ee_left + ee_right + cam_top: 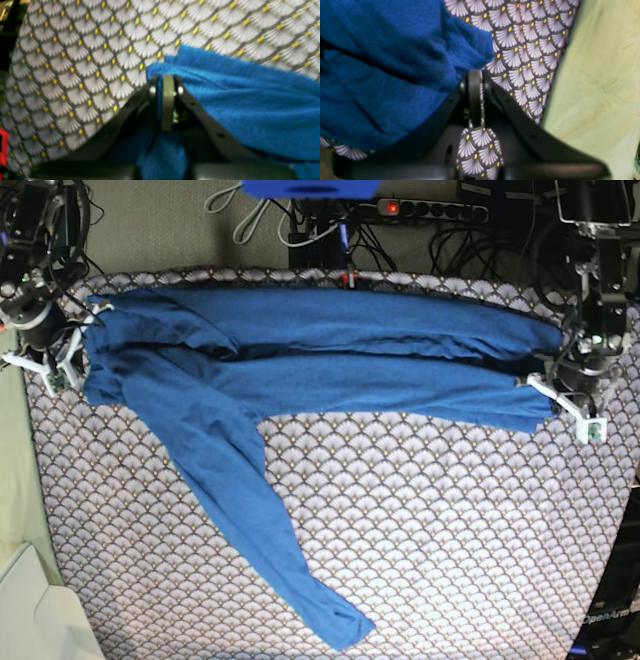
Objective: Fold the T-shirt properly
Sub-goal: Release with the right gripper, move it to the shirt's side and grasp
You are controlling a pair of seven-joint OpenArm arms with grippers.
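Note:
The blue T-shirt point(300, 370) lies folded lengthwise across the far part of the table, with one long sleeve point(250, 510) trailing toward the front. My left gripper point(560, 390) is at the shirt's right end. In the left wrist view it point(166, 77) is shut and empty above the blue fabric point(237, 100), which lies below the fingers. My right gripper point(65, 360) is at the shirt's left end. In the right wrist view it point(475, 72) is shut with nothing in it, above the patterned table cover point(477, 150). The shirt's corner point(470, 50) lies below the fingertips.
The scallop-patterned table cover point(450, 530) spans the table. A pale green cloth point(595, 75) lies beyond its left edge. A white object point(40, 620) sits at the front left. A power strip and cables point(430, 210) run behind the table. A red object point(3, 147) shows off the table's edge.

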